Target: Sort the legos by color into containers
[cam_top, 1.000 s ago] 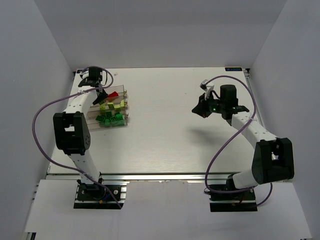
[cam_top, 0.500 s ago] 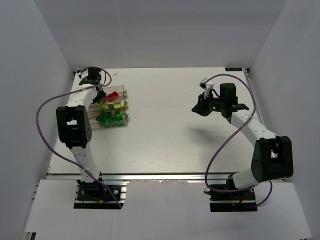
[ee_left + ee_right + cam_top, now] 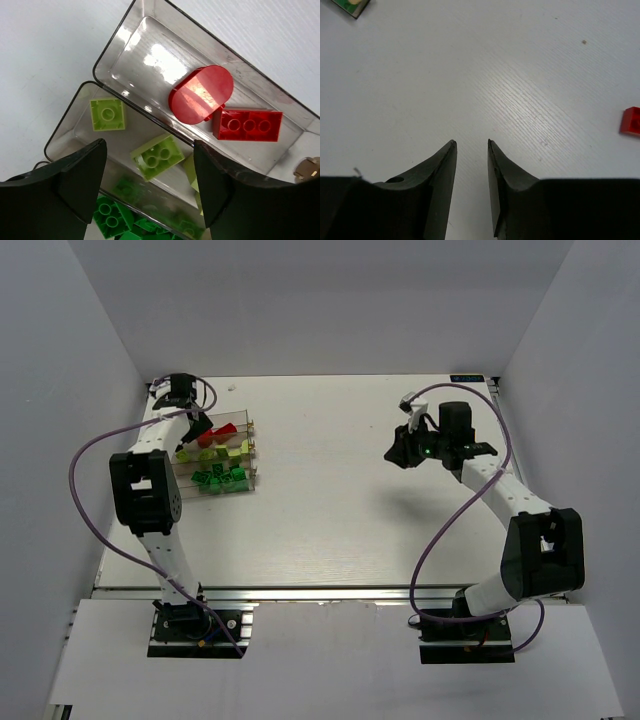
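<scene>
Over the far-left part of the counter [image 3: 330, 490], the left tool [image 3: 149, 150] hangs just above the compartment tray [image 3: 145, 50]. Its fingers are spread wide and hold nothing. The colours lie apart by compartment. A red rounded piece [image 3: 201, 94] touches a red brick [image 3: 247, 125] in the outer one, lime bricks [image 3: 158, 156] fill the next, and dark green bricks [image 3: 112, 217] the third. Well apart, the right tool [image 3: 470, 145] hovers over bare counter with only a narrow gap between its fingers, gripping nothing. A small red piece [image 3: 631, 121] lies at the edge of its wrist view. It is probably an unsorted lego, which would explain that arm's position.
</scene>
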Tool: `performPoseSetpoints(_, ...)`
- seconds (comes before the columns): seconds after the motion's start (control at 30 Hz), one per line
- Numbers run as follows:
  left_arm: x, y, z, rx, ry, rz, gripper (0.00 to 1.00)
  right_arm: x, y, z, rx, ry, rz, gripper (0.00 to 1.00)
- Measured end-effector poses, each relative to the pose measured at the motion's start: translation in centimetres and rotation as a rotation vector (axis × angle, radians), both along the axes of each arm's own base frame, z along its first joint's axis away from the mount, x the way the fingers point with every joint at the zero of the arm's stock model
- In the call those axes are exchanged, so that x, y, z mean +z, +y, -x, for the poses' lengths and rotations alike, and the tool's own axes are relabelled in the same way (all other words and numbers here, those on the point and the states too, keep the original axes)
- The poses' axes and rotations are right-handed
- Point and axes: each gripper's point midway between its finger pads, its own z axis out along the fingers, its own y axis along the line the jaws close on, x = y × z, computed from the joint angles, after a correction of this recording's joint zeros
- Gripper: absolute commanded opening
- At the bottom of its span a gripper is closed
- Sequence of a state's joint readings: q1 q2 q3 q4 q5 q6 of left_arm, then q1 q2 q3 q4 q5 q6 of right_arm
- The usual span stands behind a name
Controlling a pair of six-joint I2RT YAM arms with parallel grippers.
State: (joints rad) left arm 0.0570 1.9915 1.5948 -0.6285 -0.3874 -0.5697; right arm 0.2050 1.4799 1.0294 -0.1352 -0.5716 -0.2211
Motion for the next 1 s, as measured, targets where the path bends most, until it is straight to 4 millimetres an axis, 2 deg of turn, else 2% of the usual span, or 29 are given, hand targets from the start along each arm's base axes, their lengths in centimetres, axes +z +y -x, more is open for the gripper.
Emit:
performPoseSetpoints(0.07,0.4,-0.2,-0.1,0.0,-0.013,0.014,0.8,0.2,-0.4,-0.5,-0.027,-0.007,0.017,0.48)
performPoseSetpoints(0.17,1.7,-1.3,-0.6,-0.023,-0.073,0.07,0.78,0.1,-1.9,-1.5,-0.108,-0.007,0.054,0.59)
performPoseSetpoints(0.2,2.4,-1.8,-0.2,-0.037,-0.097,0.093,0.78,0.0,-2.7,-1.9,-0.146,0.0,0.064,0.6)
performPoseSetpoints(0.23,3.1,-2.5,0.0,-0.057,-0.136,0.123,0.8,0.0,-3.8,-2.4,-0.19,0.007,0.076,0.64)
performPoseSetpoints(0.3,4.5,-4.4,1.2,-0.12,-0.203,0.205,0.98,-0.2,-6.4,-3.8,-0.282,0.03,0.094,0.69)
performPoseSetpoints(0.43,7.5,-9.0,3.6,-0.279,-0.367,0.385,0.98,-1.6,-12.5,-6.1,-0.459,0.111,0.141,0.76)
performPoseSetpoints(0.53,8.9,-11.3,5.5,-0.369,-0.444,0.469,0.98,-3.1,-16.3,-6.8,-0.536,0.183,0.198,0.8)
performPoseSetpoints(0.6,9.3,-12.4,6.6,-0.409,-0.469,0.506,0.98,-3.9,-17.8,-7.1,-0.513,0.222,0.255,0.81)
performPoseSetpoints(0.77,10.1,-13.6,9.0,-0.461,-0.505,0.557,0.98,-4.6,-20.0,-8.2,-0.318,0.234,0.431,0.82)
performPoseSetpoints(0.9,10.8,-14.0,10.0,-0.475,-0.531,0.574,0.98,-4.4,-22.5,-9.8,-0.165,0.191,0.586,0.69)
performPoseSetpoints(1.0,11.0,-14.2,10.3,-0.479,-0.538,0.582,0.98,-5.7,-24.6,-9.8,-0.053,0.186,0.701,0.7)
